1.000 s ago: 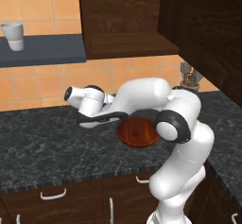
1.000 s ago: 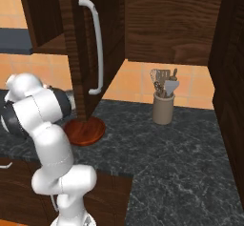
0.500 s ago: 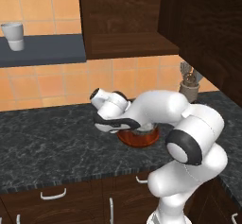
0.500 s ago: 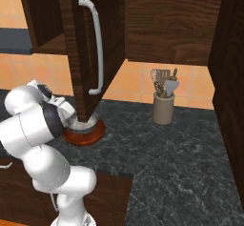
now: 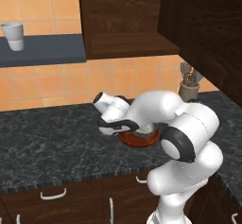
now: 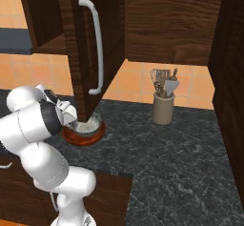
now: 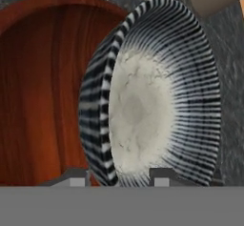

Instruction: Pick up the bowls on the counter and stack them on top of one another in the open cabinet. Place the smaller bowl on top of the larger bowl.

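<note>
From the left base camera, the arm is reaching low over the counter [image 5: 47,145], its hand hiding most of the larger bowl [image 5: 137,139]. On the right side, the smaller bowl [image 6: 90,124] is sitting inside the wooden one beneath the open cabinet [image 6: 47,44]. Up close, the gripper [image 7: 119,178] is straddling the ribbed rim; a firm pinch, I cannot tell.
</note>
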